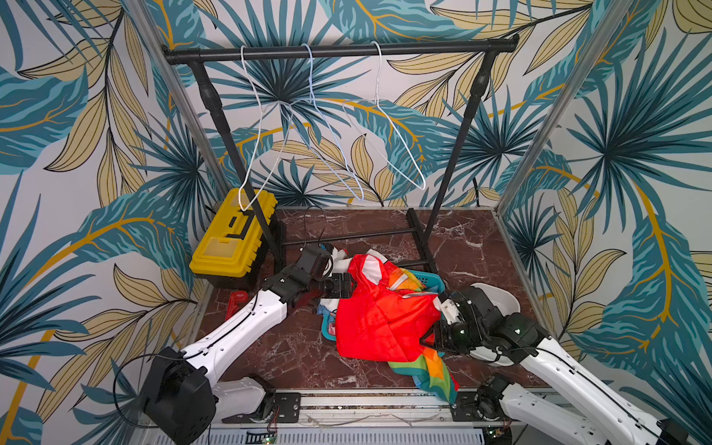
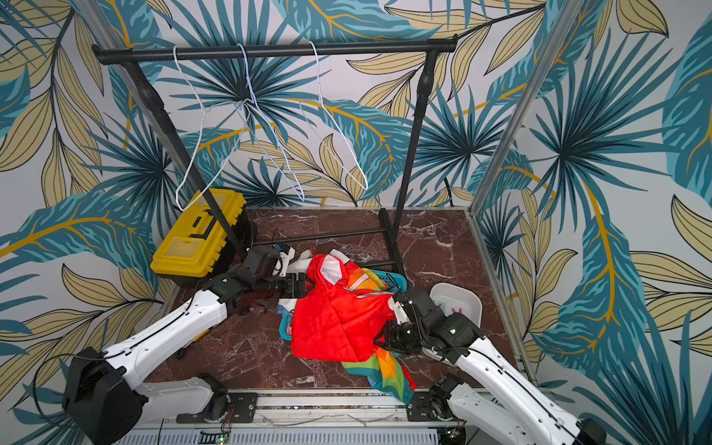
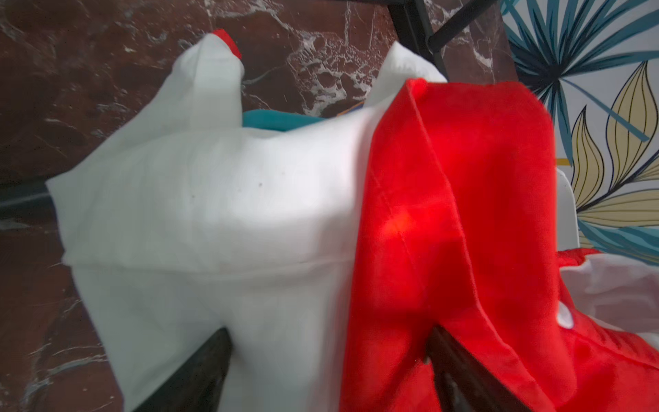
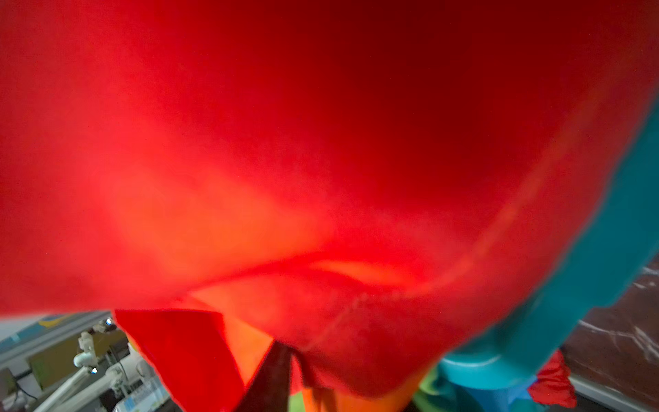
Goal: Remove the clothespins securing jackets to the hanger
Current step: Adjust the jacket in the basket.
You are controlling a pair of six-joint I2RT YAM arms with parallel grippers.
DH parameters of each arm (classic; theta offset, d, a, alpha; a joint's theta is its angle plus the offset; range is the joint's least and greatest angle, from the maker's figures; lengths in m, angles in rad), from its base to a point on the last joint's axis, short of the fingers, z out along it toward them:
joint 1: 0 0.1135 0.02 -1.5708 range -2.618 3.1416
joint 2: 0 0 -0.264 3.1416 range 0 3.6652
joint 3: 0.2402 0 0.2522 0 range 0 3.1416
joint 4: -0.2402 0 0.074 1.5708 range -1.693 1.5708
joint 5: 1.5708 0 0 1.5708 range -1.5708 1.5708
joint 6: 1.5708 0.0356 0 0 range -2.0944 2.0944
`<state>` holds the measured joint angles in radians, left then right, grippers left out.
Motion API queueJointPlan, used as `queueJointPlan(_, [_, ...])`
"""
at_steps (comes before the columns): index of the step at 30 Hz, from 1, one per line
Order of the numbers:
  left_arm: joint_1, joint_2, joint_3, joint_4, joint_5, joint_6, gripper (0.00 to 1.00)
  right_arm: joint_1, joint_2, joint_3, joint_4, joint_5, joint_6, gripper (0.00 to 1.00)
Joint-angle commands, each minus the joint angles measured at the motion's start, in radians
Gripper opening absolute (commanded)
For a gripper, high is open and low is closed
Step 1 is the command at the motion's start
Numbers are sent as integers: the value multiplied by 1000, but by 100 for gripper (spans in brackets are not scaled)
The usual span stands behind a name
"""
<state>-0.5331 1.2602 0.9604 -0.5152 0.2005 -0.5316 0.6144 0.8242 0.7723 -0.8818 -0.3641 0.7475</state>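
i am working inside a staged robot lab cell: printed leaf wallpaper panels (image 1: 77, 115) are hanging on bare aluminium posts (image 1: 554, 115), and my arms are sitting bolted to a metal rail (image 1: 366, 402) at the edge of a marble-patterned bench (image 1: 293, 354). a black garment rack (image 1: 339, 49) with wire hangers (image 1: 377, 77) and a yellow toolbox (image 1: 231, 239) are standing in as props.

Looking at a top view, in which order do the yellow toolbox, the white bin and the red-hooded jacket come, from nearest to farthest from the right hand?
1. red-hooded jacket: middle of the floor, right against the right hand.
2. white bin: right side, beside that arm.
3. yellow toolbox: far back-left corner.
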Motion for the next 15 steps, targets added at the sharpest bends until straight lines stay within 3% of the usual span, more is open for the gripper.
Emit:
queueJointPlan(1, [4,3,21,31,56,25,69,4,21,60,63,56,-25,13])
queueJointPlan(4, [4,23,15,30,66,31,50,3,50,118,71,107,-61,1])
queueJointPlan(8, [4,48,20,38,91,42,0,4,95,192,115,173,-109,0])
queueJointPlan(15, [2,18,56,38,145,46,0,3,177,322,244,225,-183,0])
